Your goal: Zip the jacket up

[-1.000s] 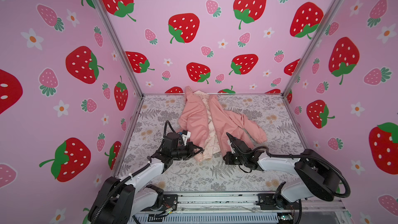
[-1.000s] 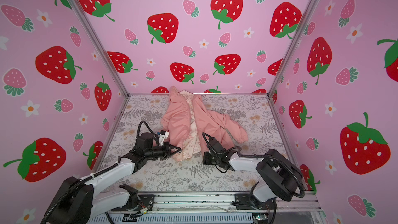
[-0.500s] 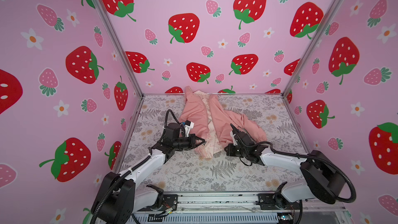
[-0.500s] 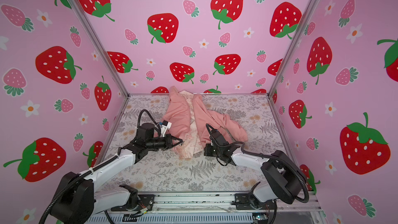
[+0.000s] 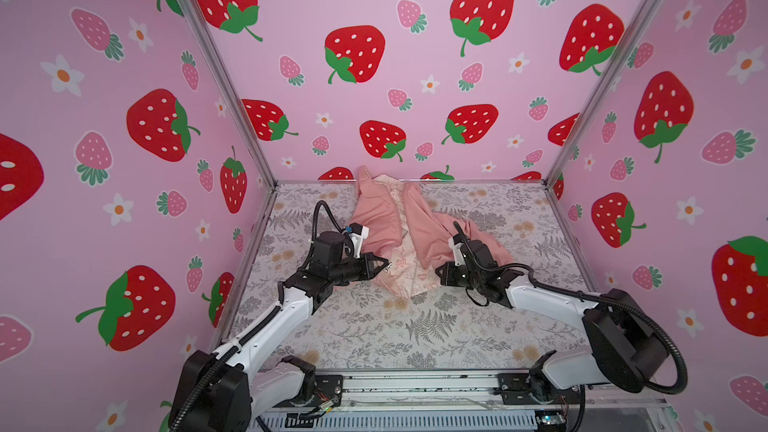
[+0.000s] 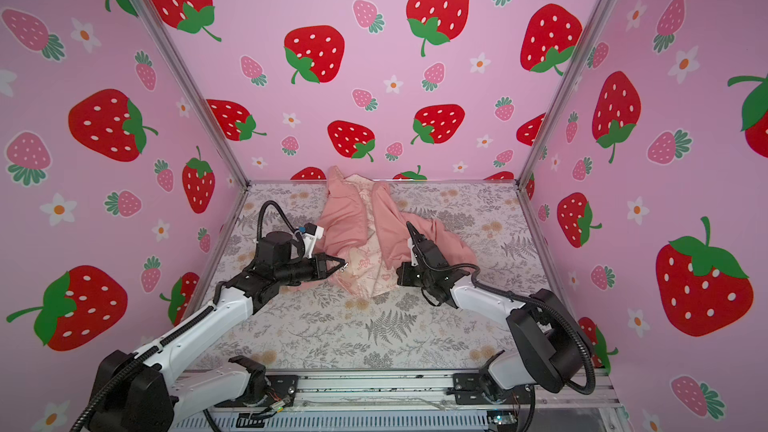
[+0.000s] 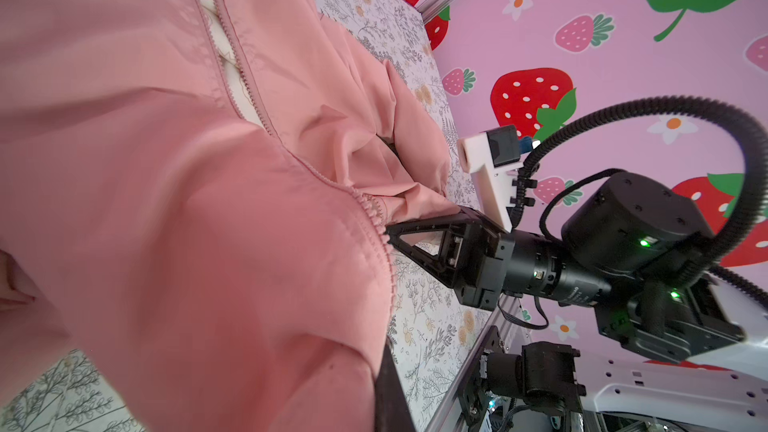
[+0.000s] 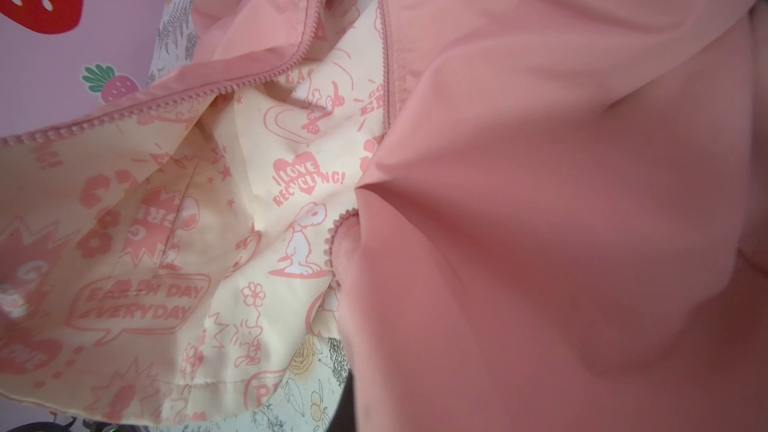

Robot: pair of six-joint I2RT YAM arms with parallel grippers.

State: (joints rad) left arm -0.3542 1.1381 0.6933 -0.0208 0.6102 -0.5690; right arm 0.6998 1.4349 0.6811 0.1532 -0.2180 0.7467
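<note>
The salmon-pink jacket [image 5: 380, 218] [image 6: 343, 222] lies unzipped at the back middle of the table, its cream printed lining [image 5: 409, 270] [image 8: 270, 139] showing between the front panels. My left gripper [image 5: 386, 264] [image 6: 343, 264] is shut on the lower edge of the left panel, with a small metal glint at its tips. My right gripper [image 5: 437, 274] [image 6: 400, 276] is shut on the right panel's hem, and fabric hides its fingertips. In the left wrist view the opposite arm's gripper [image 7: 388, 236] pinches a toothed zipper edge [image 7: 249, 76].
A floral cloth [image 5: 415, 326] covers the table. Strawberry-print walls [image 5: 415, 76] enclose three sides, with metal corner posts [image 5: 224, 89]. The jacket's hood [image 5: 365, 174] touches the back wall. A metal rail [image 5: 415, 384] with both arm bases runs along the front edge.
Both grippers have moved toward the back wall, each still holding its panel. The jacket's lower end went with them, and more cream lining now shows between the panels.
</note>
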